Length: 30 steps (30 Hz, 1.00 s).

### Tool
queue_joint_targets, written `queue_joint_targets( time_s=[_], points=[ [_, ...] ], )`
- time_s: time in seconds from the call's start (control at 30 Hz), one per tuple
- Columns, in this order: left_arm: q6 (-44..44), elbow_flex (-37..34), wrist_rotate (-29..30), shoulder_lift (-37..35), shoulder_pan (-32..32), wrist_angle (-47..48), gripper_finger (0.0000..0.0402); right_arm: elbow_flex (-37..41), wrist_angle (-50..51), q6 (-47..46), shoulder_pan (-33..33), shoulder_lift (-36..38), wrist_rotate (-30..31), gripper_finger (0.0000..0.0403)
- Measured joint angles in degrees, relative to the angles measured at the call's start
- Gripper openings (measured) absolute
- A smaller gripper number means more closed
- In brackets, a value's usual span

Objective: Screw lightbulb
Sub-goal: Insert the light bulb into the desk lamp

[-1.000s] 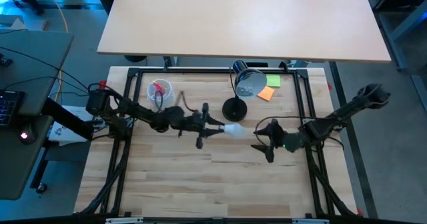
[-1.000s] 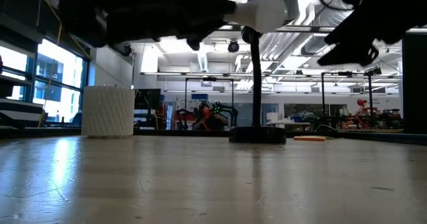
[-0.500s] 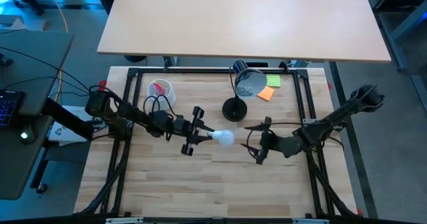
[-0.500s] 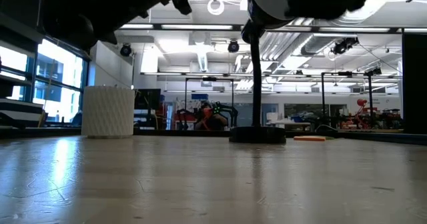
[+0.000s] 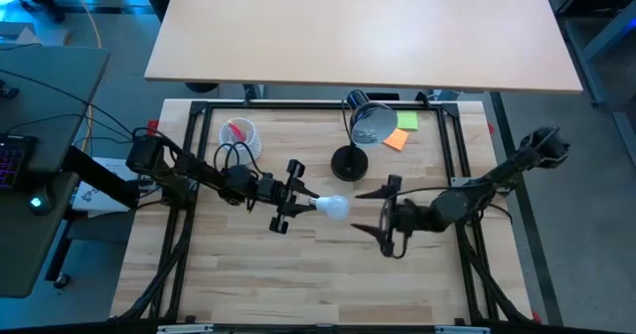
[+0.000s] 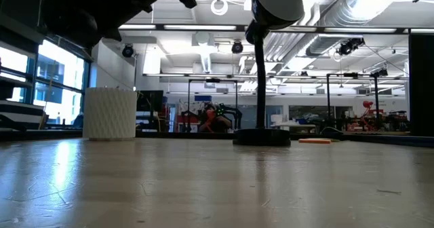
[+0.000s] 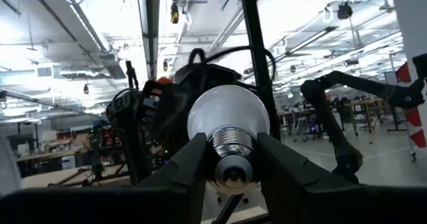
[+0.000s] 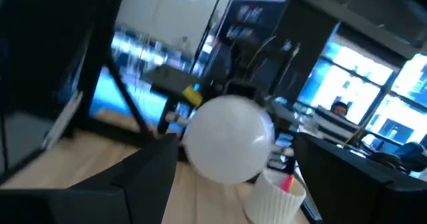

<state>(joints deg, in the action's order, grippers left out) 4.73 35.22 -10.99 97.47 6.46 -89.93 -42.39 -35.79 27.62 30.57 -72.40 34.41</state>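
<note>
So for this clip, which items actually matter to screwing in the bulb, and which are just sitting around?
In the job:
- small white frosted lightbulb, clamped by its screw base in the left tool
- black desk lamp
- right tool, open, facing the bulb

Lying about:
- white ribbed cup with pink items
- orange and green sticky notes

- The lightbulb [image 7: 228, 116] has a frosted, matt white globe, smooth all over; its screw base is ribbed, silvery metal with a dull shine.
- The left gripper [image 7: 230, 174] has dark, matt fingers [image 7: 190, 167] that look like plastic.
- The table [image 5: 328, 264] is pale wood in butcher-block strips, smooth, with a soft sheen.
- The black desk lamp [image 5: 350, 161] has a smooth, slightly glossy base and stem.
- The white cup [image 6: 110, 113] has a finely ribbed, matt wall.
- The table frame [image 5: 449, 145] is dark, matt metal bars.
</note>
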Motion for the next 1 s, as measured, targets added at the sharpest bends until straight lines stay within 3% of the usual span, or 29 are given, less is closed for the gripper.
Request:
queue_joint_targets(
  time_s=[0.2,0.43,0.77,1.0],
  points=[
    [0.0,0.9,-0.6,0.0,0.0,0.0,0.0101,-11.3,15.6,0.9,-0.2,-5.3,4.9,0.0298],
    [0.0,0.9,-1.2,0.0,0.1,0.0,0.0103,-18.8,22.8,1.4,-0.2,-9.6,5.8,0.0298],
    [0.0,0.9,-1.5,0.0,0.1,0.1,0.0105,-20.2,24.0,1.9,-0.7,-11.0,8.0,0.0295],
    [0.0,0.9,-1.7,0.0,0.1,0.1,0.0105,-20.2,24.4,1.8,-0.9,-11.0,8.0,0.0257]
  ],
)
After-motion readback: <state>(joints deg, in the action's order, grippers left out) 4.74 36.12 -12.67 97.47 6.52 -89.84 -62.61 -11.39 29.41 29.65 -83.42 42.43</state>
